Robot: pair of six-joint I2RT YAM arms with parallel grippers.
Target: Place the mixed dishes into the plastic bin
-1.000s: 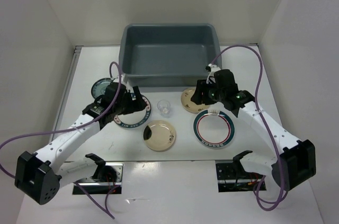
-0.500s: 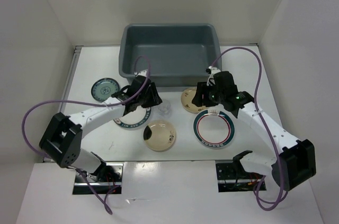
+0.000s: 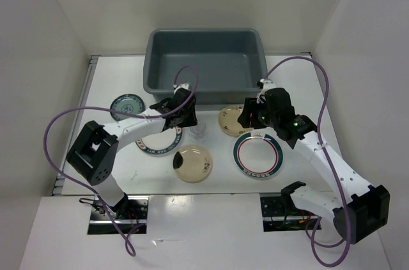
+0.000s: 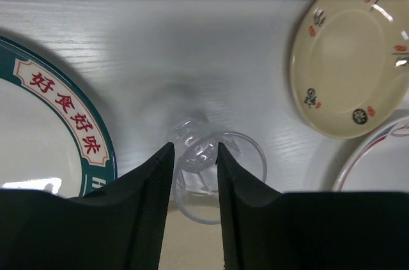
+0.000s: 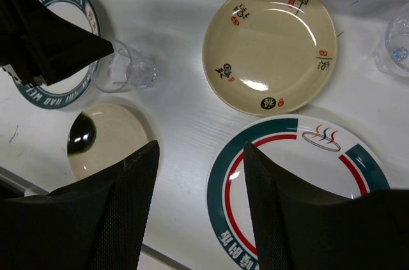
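Left gripper (image 4: 193, 149) hangs low over the table (image 3: 115, 78) with its jaws a narrow gap apart. The clear cup (image 4: 243, 158) shows in that gap and past the right finger. Whether the pads touch the glass cannot be told, since the black fingers hide part of its rim. Right gripper (image 5: 201, 149) is a bit over half open and holds nothing. Beyond both grippers sits the plastic bin (image 3: 204, 69), grey-blue, its near wall just past the left gripper. Under and ahead of the right gripper lies a green-and-red rimmed plate (image 5: 287, 187). The second rimmed plate (image 4: 38, 123), with red lettering on its green band, lies just left of the left gripper's fingers. One cream plate (image 5: 270, 46) lies ahead of the right gripper, just beside the rimmed plate there. The other cream plate (image 5: 105, 139) lies off to that gripper's left, near the clear cup. A teal saucer (image 3: 126, 105) sits well to the left of the left gripper. A second clear cup (image 5: 396, 43) stands far to the right gripper's right.
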